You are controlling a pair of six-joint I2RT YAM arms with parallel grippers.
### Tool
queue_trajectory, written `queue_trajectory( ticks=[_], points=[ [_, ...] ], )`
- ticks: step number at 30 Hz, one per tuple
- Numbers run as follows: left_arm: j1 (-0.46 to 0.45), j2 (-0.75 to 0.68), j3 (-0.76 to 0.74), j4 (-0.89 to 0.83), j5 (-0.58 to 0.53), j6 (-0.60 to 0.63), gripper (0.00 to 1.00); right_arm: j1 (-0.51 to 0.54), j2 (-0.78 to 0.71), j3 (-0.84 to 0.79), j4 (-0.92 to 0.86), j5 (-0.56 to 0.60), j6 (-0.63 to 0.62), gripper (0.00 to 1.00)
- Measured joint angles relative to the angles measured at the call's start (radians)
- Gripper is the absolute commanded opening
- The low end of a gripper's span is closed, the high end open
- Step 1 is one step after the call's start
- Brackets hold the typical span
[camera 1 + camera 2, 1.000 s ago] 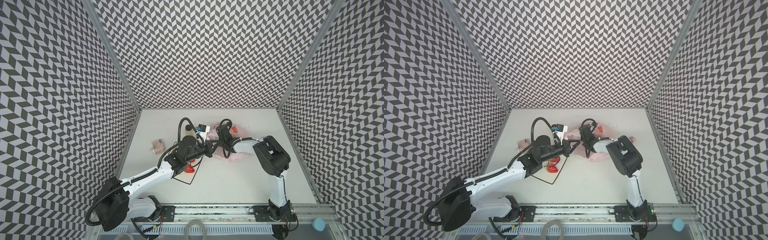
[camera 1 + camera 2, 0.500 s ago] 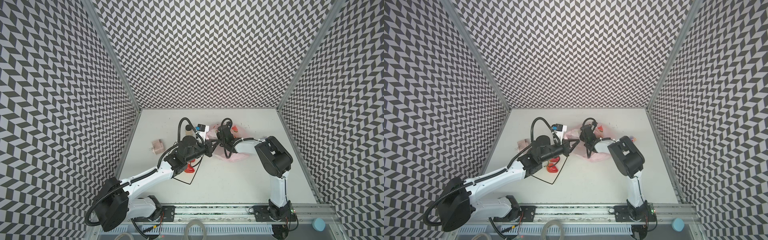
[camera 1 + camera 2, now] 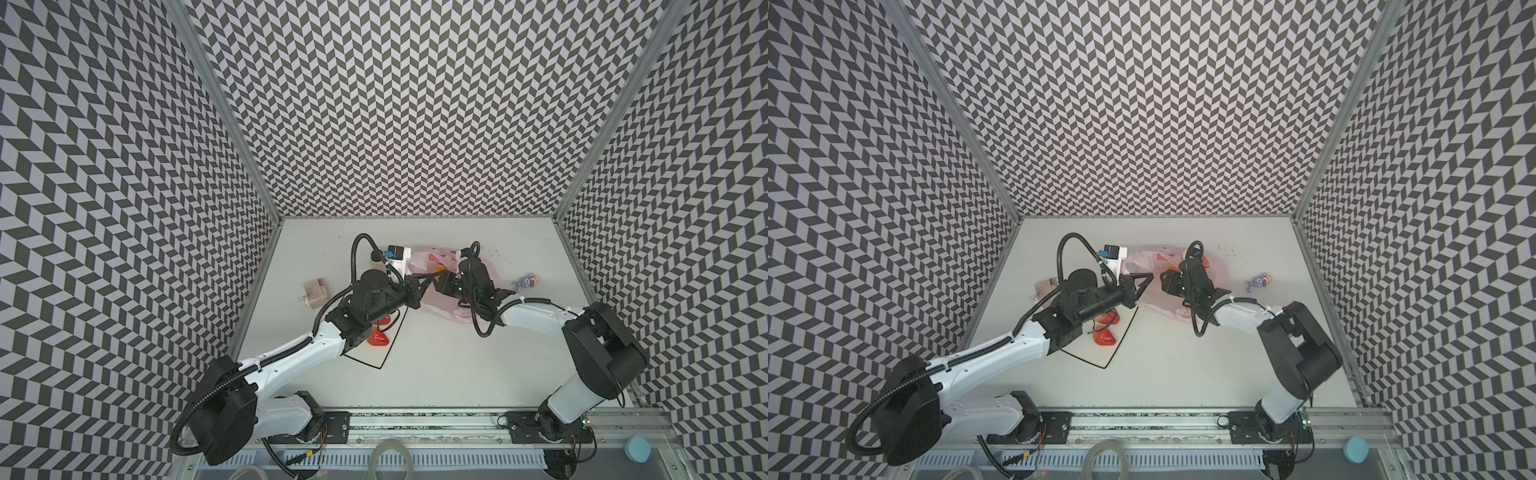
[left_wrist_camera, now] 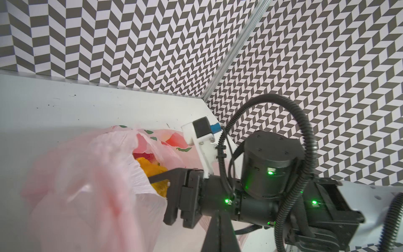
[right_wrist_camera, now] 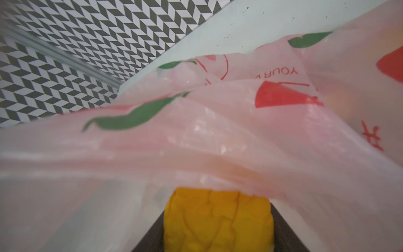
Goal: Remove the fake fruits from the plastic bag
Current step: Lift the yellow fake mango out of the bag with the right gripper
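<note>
The pale pink plastic bag (image 3: pixel 434 305) (image 3: pixel 1152 301) (image 4: pixel 98 174) (image 5: pixel 196 135) lies crumpled at the middle back of the table. My right gripper (image 3: pixel 441 283) (image 3: pixel 1165 281) (image 4: pixel 159 182) (image 5: pixel 218 231) reaches into its mouth and is shut on a yellow fake fruit (image 4: pixel 153 170) (image 5: pixel 218 216) (image 3: pixel 1170 274). A red fruit (image 4: pixel 145 156) shows deeper inside the bag. My left gripper (image 3: pixel 432 277) (image 3: pixel 1151 277) (image 4: pixel 216 215) is shut, pinching the bag's edge beside the right one. Two red strawberries (image 3: pixel 378 337) (image 3: pixel 1104 337) lie on the white plate (image 3: pixel 376 359) (image 3: pixel 1100 357) under the left arm.
A purple figurine (image 3: pixel 525 282) (image 3: pixel 1260 281) stands right of the bag. A small pinkish box (image 3: pixel 314 292) sits near the left wall. A small bottle (image 3: pixel 376 264) stands behind the left wrist. Patterned walls close in the table on three sides.
My right gripper's jaws have closed in on the yellow fruit at the bag's mouth. The left arm has kept its hold and place.
</note>
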Motion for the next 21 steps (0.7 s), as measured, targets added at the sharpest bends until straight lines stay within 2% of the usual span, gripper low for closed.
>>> queue_trajectory(
  ticks=[7,16,21],
  points=[
    [0.013,0.000,-0.019,0.006,0.001,-0.001,0.00,0.000,-0.177,-0.063,-0.048,-0.058,-0.072,0.41],
    [0.020,-0.009,-0.032,0.016,0.005,-0.004,0.00,0.000,-0.232,-0.071,-0.097,-0.116,-0.080,0.41],
    [0.068,-0.007,-0.038,0.026,0.031,-0.004,0.00,0.000,-0.386,-0.100,-0.120,-0.167,-0.142,0.41]
  ],
)
